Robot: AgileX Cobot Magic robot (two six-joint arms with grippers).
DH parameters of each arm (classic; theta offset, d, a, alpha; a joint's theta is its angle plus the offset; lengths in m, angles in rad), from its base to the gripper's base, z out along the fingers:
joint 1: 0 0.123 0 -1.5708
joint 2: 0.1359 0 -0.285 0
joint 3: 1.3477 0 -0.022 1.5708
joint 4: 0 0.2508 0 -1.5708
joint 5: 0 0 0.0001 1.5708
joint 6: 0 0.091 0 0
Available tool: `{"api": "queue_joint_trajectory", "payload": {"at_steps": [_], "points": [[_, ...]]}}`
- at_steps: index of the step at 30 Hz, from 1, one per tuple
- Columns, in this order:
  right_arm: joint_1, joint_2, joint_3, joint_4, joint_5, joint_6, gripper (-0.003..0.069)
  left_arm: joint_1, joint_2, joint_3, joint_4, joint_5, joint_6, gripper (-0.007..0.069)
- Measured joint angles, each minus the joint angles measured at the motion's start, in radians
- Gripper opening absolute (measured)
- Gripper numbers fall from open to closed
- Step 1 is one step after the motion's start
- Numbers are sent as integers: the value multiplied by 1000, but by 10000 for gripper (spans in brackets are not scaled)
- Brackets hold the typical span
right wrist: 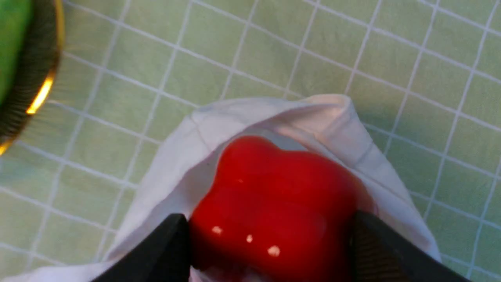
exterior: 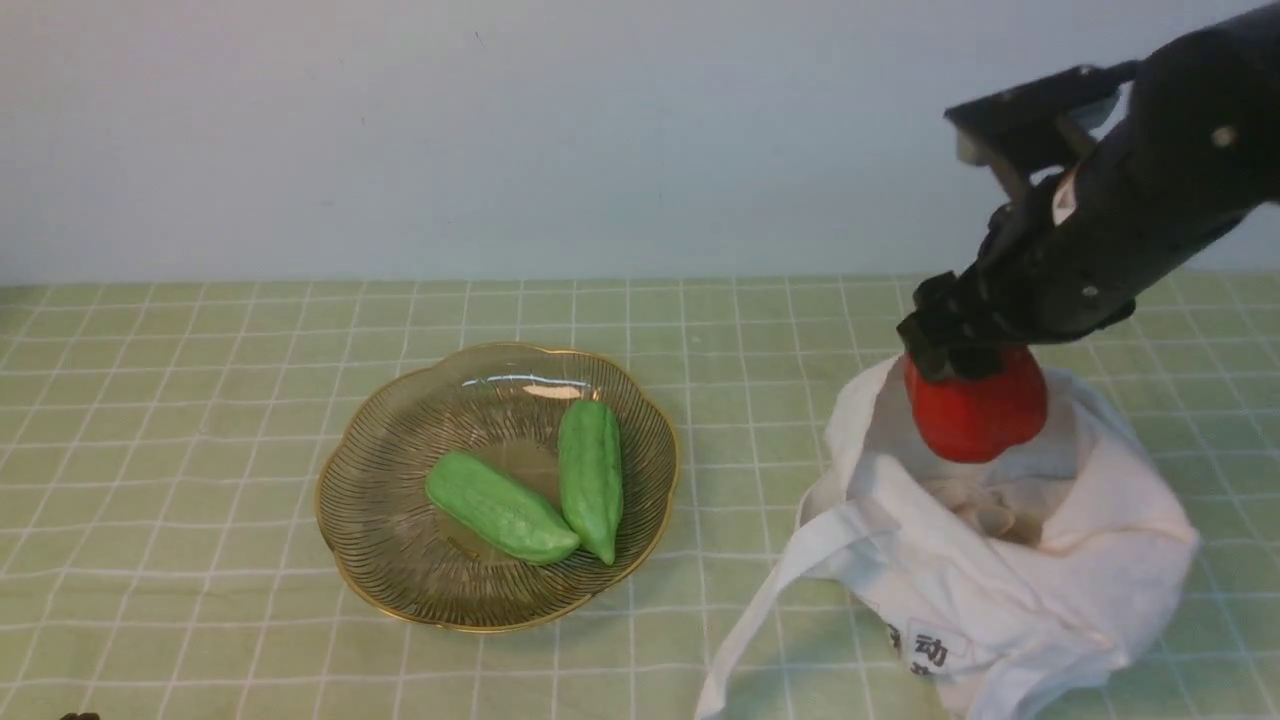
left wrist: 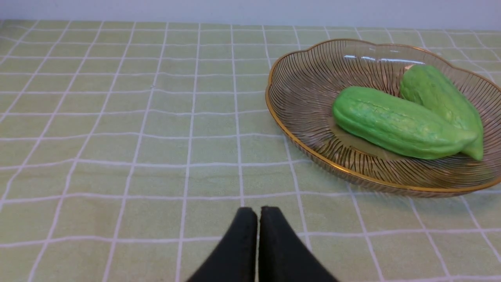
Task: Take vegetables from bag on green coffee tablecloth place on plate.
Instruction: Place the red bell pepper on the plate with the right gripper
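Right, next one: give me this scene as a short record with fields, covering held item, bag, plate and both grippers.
held item: red bell pepper, above the bag's mouth
bag: white cloth tote, mouth open, on the green cloth
plate: ribbed glass dish, two green vegetables inside, touching
right gripper: closed on the pepper
left gripper: shut, holding nothing
pepper on plate: not yet

Between the plate (exterior: 340,500) and the white bag (exterior: 1120,560) there is a strip of bare green cloth (exterior: 740,400) where my fingers (right wrist: 168,246) could pass. The bag's long strap (exterior: 760,600) lies across its near part. The two green vegetables (exterior: 500,508) (exterior: 591,480) block the plate's right side, but its left side has room.
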State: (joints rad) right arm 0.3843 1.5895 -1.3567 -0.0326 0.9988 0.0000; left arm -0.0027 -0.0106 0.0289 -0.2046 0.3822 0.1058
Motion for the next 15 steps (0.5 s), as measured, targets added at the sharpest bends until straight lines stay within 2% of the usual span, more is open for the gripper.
{"api": "queue_joint_trajectory", "payload": {"at_steps": [3,4,5,6,8,9,12,13,14,15], "points": [[0,-98,0,126,34,-59,477,0,0,0,0,0,0,-5],[0,-103,0,135,35,-62,477,0,0,0,0,0,0,-5],[0,-136,0,199,34,-92,477,0,0,0,0,0,0,-5],[0,-157,0,289,30,-150,477,0,0,0,0,0,0,-5],[0,-166,0,378,24,-227,477,0,0,0,0,0,0,-5],[0,-164,0,474,17,-328,477,0,0,0,0,0,0,-5],[8,-145,0,615,11,-432,477,0,0,0,0,0,0,-5],[28,-120,0,704,-3,-504,477,0,0,0,0,0,0,-5],[31,-111,0,716,-9,-523,477,0,0,0,0,0,0,-5],[66,-75,0,801,-41,-587,477,0,0,0,0,0,0,-5]]}}
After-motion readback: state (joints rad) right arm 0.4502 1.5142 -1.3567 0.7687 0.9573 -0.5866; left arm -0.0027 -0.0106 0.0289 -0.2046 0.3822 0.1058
